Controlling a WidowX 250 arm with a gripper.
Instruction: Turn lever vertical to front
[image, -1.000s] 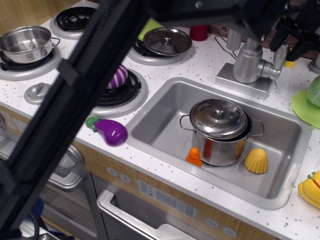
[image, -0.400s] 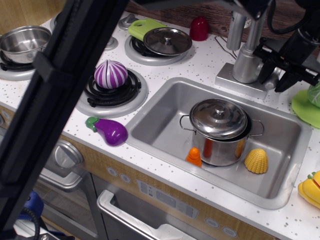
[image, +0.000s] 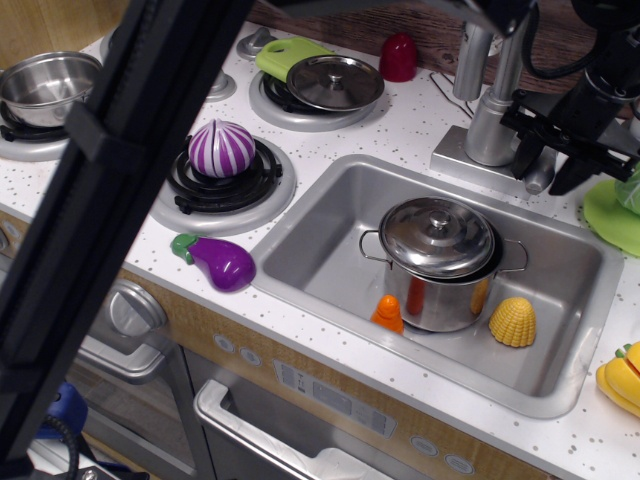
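Note:
The lever (image: 540, 181) is a short silver paddle on the right side of the cylindrical tap body (image: 491, 128). It points down toward the front, over the sink's back rim. My black gripper (image: 548, 166) reaches in from the upper right. Its fingers (image: 524, 156) stand on either side of the lever and are not closed on it. The tall spout pipe (image: 469, 60) rises behind the tap body.
The sink (image: 322, 216) holds a lidded steel pot (image: 437, 259), an orange piece (image: 388, 313) and a yellow corn (image: 513, 322). An eggplant (image: 216, 261), a purple onion (image: 222, 148), a lid (image: 334, 82) and a green plate (image: 608, 216) lie around. The black arm (image: 110, 170) blocks the left foreground.
The lever has swung from upright down toward the front, and my gripper has come down and forward with it. The arm across the foreground has shifted left.

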